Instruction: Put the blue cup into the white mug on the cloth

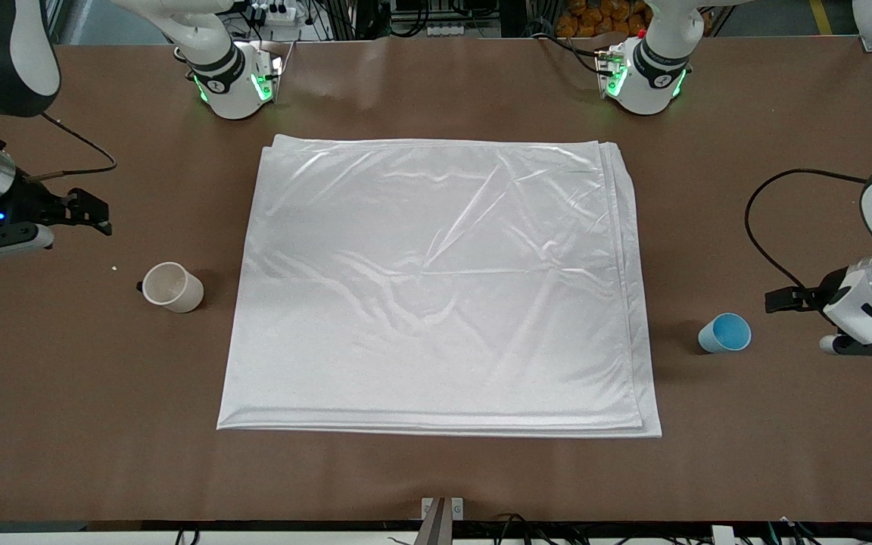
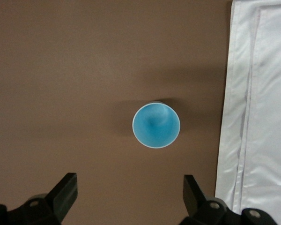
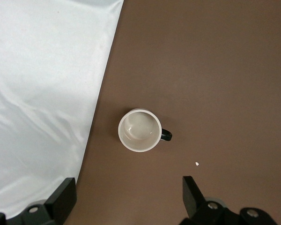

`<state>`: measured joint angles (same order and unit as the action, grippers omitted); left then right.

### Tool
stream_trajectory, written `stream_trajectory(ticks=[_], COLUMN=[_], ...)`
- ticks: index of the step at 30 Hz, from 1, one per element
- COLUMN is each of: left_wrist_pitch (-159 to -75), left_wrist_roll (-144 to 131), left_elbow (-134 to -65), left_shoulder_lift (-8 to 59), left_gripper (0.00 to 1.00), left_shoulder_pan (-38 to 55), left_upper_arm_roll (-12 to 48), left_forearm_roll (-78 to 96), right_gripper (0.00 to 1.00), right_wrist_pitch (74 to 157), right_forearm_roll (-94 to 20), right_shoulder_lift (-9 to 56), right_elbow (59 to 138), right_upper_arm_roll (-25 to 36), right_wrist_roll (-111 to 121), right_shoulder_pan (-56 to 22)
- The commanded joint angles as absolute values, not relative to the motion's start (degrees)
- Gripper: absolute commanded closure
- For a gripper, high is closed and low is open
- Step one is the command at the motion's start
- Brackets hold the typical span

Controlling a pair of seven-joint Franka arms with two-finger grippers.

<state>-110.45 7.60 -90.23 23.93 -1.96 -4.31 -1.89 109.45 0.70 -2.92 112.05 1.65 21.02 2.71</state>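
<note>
While both tools hang open, left tool [image 2: 129, 197] over blue cup [image 2: 156, 125].

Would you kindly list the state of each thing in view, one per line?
Blue cup: upright, empty, on the bare table by the left arm's end.
Mug: upright, empty, on the bare table, off the cloth.
Cloth: folded flat, nothing on it.
Left tool: open, over the cup.
Right tool: open, over the mug.

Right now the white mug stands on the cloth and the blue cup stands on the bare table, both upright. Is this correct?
Not quite. The white mug stands on the bare table, beside the cloth, not on it; the front view shows this. The blue cup is on the bare table, and both are upright.
</note>
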Motion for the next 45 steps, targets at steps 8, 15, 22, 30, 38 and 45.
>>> stream_trajectory(ticks=[8,15,22,30,38,45], left_wrist_pitch=[-115.84,-116.63,-117.86,-120.59,-120.94,-120.94], left_wrist_roll=[9.05,9.05,9.05,9.49,9.32,9.23], left_elbow=[-89.21,-89.21,-89.12,-89.12,-89.03,-89.12], left_shoulder_lift=[30.49,33.57,36.65,39.11,40.17,40.17], left_gripper=[0.00,0.00,0.00,0.00,0.88,1.00], left_shoulder_pan=[-2.02,-2.20,-2.55,-3.25,-3.08,-3.08], left_upper_arm_roll=[-4.39,-4.39,-4.39,-4.31,-4.31,-4.22], left_forearm_roll=[-1.67,-1.76,-1.67,-1.41,-0.79,-0.79], right_gripper=[0.00,0.00,0.05,0.04,0.00,0.00], right_wrist_pitch=[116.45,117.16,119.97,123.74,126.39,127.70], right_forearm_roll=[1.05,1.05,1.05,1.23,1.23,1.32], right_shoulder_lift=[-3.61,-0.44,1.67,5.97,9.75,11.51], right_elbow=[119.27,119.44,119.62,119.62,119.62,119.62], right_upper_arm_roll=[1.85,1.85,1.85,1.93,1.85,1.93], right_wrist_roll=[39.71,48.59,58.87,71.79,80.68,84.46], right_shoulder_pan=[4.39,5.27,5.27,7.55,9.14,9.40])
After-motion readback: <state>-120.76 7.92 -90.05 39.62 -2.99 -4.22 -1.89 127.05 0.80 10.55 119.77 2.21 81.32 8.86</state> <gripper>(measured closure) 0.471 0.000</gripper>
